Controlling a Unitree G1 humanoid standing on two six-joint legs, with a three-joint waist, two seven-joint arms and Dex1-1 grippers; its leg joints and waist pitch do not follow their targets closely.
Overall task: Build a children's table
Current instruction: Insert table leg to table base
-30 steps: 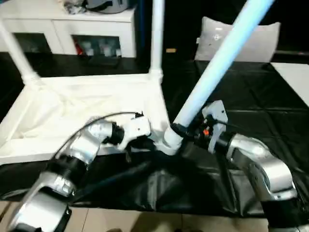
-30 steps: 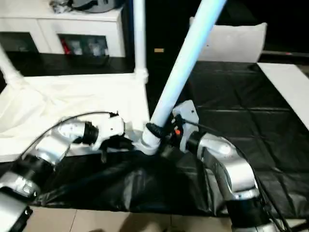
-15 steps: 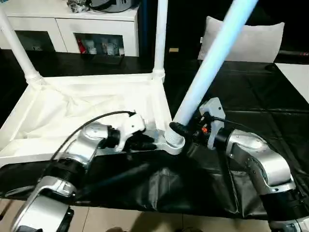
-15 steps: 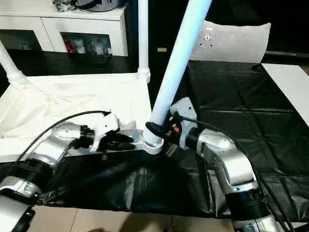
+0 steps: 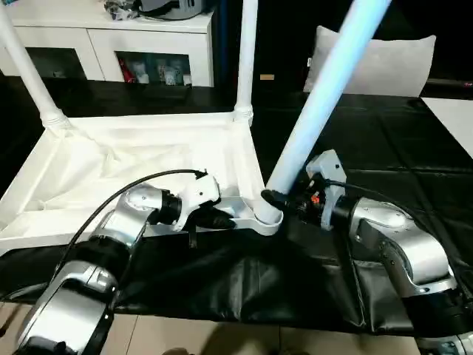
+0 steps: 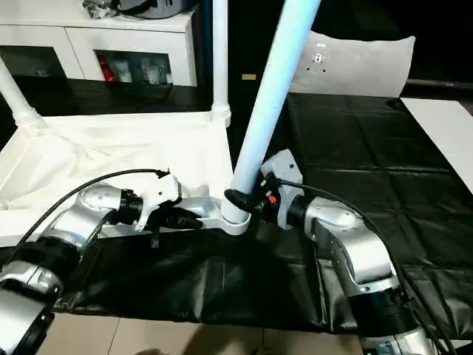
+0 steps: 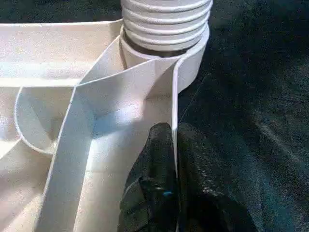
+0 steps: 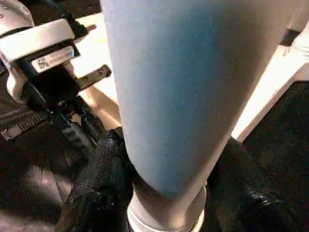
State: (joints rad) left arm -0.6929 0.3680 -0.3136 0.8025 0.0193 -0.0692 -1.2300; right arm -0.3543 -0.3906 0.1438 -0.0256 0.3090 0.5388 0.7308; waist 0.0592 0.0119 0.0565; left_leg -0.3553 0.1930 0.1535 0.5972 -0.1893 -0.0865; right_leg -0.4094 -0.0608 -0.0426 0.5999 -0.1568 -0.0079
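Left wrist view shows the left gripper (image 7: pixel 174 145) pinching the thin rim of the table top (image 5: pixel 148 159), which lies upside down on the black sheet (image 5: pixel 384 148). The right gripper (image 5: pixel 277 201) hugs the leaning leg (image 5: pixel 318 103) at its corner socket (image 5: pixel 264 220). That tilt could jam the leg crooked or pop it out.

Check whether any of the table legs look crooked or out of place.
Yes. The leg held by the right gripper leans steeply in the near corner socket, while the two far legs stand upright. The left gripper pinches the tabletop's rim beside that socket.
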